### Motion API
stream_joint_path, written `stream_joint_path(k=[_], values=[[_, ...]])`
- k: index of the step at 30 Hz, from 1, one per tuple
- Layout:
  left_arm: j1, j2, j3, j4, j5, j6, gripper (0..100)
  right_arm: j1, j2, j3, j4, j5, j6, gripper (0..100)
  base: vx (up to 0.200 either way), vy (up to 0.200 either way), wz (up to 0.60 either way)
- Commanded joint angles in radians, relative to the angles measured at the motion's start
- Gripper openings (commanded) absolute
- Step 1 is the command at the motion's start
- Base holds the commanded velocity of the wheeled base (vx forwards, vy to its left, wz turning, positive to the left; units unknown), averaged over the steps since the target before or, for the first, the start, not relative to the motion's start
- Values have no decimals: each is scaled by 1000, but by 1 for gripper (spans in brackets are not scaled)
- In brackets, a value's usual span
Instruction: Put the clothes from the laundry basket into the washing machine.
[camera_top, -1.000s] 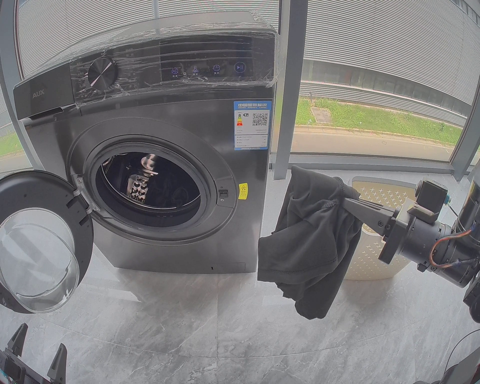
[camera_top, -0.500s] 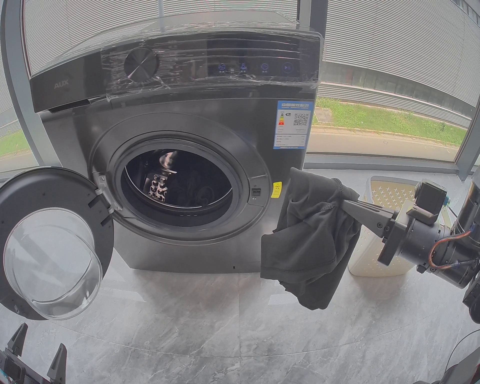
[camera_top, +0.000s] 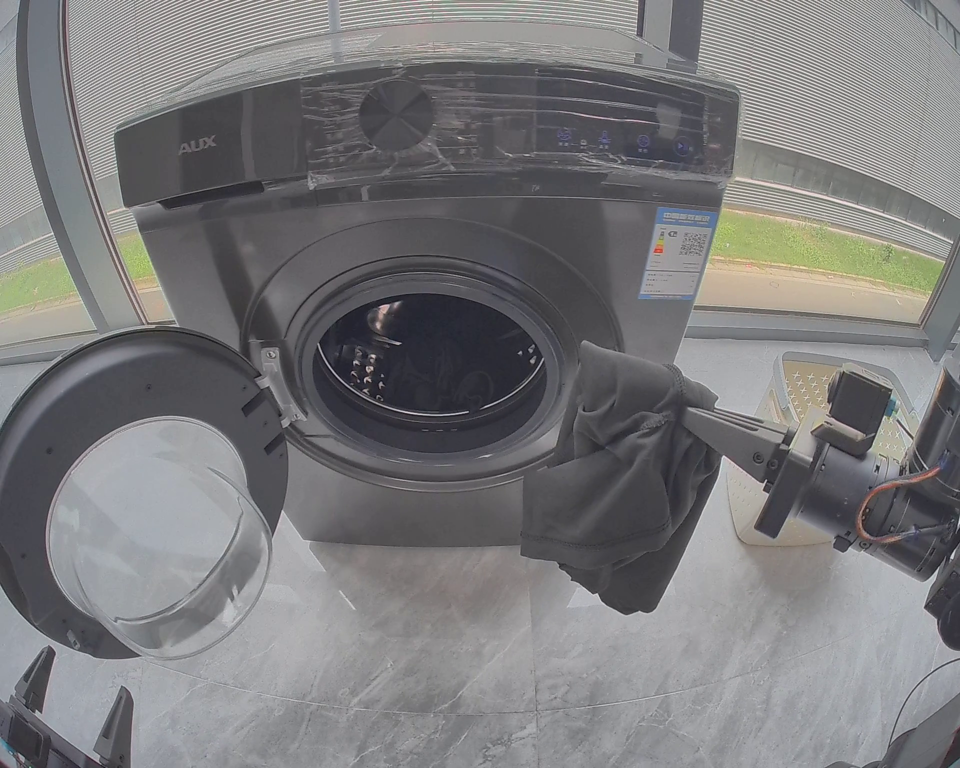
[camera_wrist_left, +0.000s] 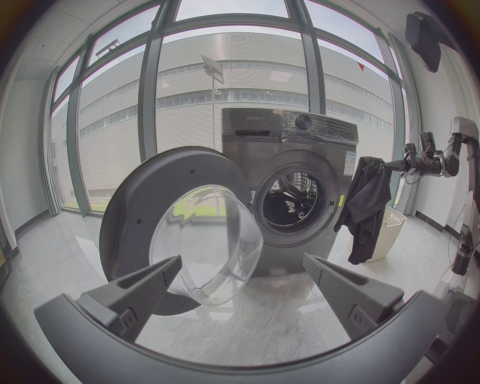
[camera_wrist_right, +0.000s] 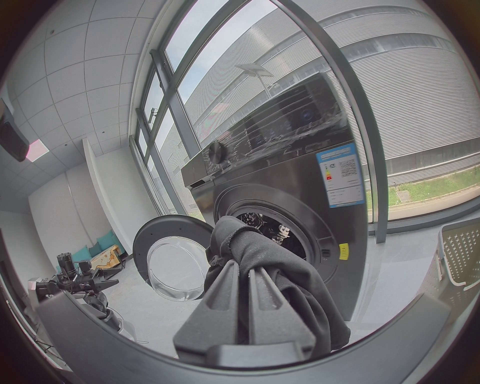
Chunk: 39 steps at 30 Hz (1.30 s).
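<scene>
The right gripper (camera_top: 692, 418), clamped on the dark grey cloth garment (camera_top: 610, 480) hanging at 3 o'clock of the grey front-loading washing machine's (camera_top: 430, 215) round drum opening (camera_top: 430, 365), should carry it toward 9 o'clock, high enough for the hem to clear the lip; the left gripper (camera_top: 75, 705) is spread, empty.

marble floor (camera_top: 420, 650) (grey), tall windows (camera_wrist_left: 115, 125)

The washer (camera_top: 220, 260) is silver-grey with a glossy black panel (camera_top: 250, 150). Its door (camera_top: 120, 400) has a dark grey rim around clear glass. A blue-and-white label (camera_top: 678, 253) and a small yellow sticker (camera_wrist_right: 343, 251) mark its front. The garment (camera_top: 610, 470) is plain charcoal. The basket (camera_top: 748, 510) is cream, dotted with small holes. The floor (camera_top: 450, 640) is pale grey marble with white veins.
</scene>
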Motion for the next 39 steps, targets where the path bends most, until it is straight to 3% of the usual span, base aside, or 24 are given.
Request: stream_joint_path(k=[1, 9, 13, 19, 21, 22, 25, 28, 30, 39], values=[[2, -13, 12, -3, 2, 4, 100, 3, -2, 23, 0, -1, 4, 0, 0, 0, 0], [2, -15, 13, -4, 4, 2, 100, 33, 68, 2, -2, -11, -2, 0, 0, 0, 0], [2, -13, 13, -4, 4, 2, 100, 84, 78, -30, 3, -17, 1, 0, 0, 0, 0], [0, -12, 13, -6, -1, 19, 100, 139, 119, -49, 0, -80, 15, 0, 0, 0, 0], [2, -16, 12, -7, -10, 54, 100, 162, 130, -52, -2, -84, 20, 0, 0, 0, 0], [3, -16, 12, -11, -10, 59, 100, 170, 136, -52, -2, -84, 23, 0, 0, 0, 0], [2, -16, 12, -12, -11, 61, 100, 204, 165, -53, -2, -92, 44, 0, 0, 0, 0], [2, -16, 18, -24, -16, 64, 100, 237, 208, -80, -8, -158, 64, 0, 0, 0, 0], [2, -16, 18, -26, -21, 64, 100, 243, 225, -92, -26, -178, 72, 0, 0, 0, 0], [3, -16, 18, -29, -19, 68, 100, 234, 277, -147, -92, -199, 84, 0, 0, 0, 0]])
